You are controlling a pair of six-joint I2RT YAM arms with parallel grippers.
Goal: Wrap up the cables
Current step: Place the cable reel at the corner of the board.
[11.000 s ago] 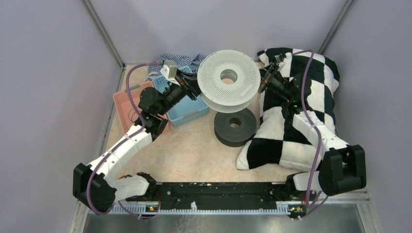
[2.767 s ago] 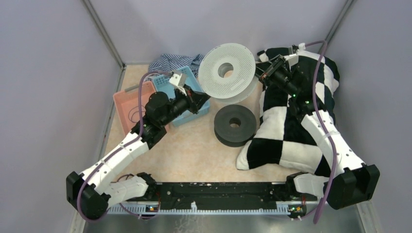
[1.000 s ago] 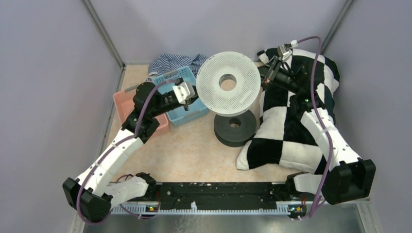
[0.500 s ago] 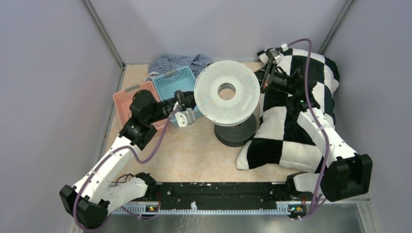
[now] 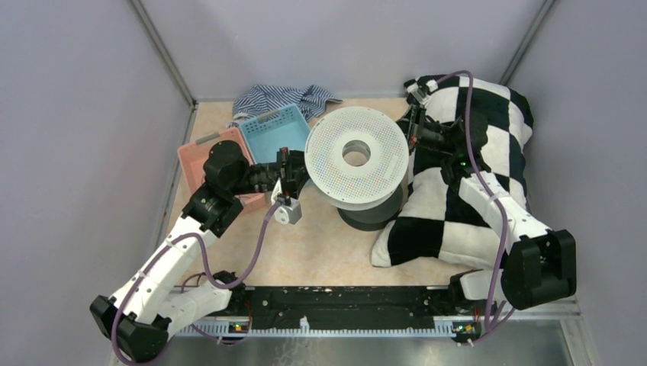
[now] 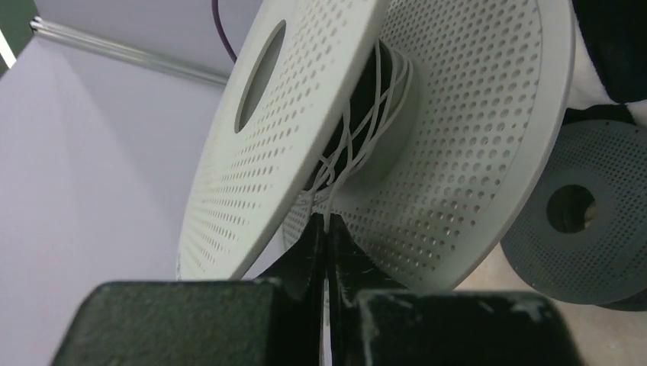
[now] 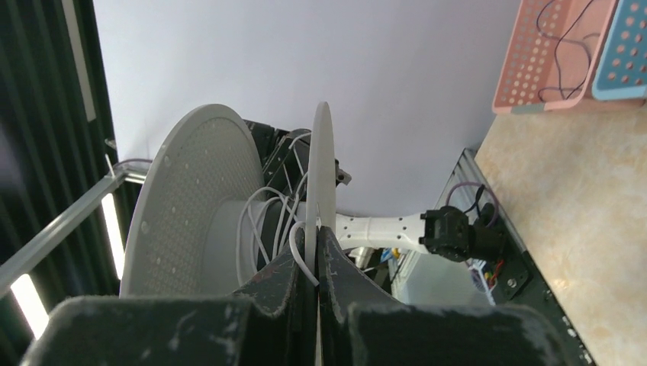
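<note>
The left gripper (image 6: 324, 229) is pinched tight on the white cable (image 6: 326, 200), which runs up into loose turns on the hub of the white spool (image 5: 336, 171); the right gripper (image 7: 314, 255) is clamped on that spool's flange edge, holding it over the black spool (image 6: 603, 244); the black cable (image 7: 566, 40) lies in the pink basket (image 7: 526, 84)

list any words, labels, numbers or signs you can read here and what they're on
None can be read in any view.
The white spool, grey spool, pink basket, blue basket and pillow show no print.
</note>
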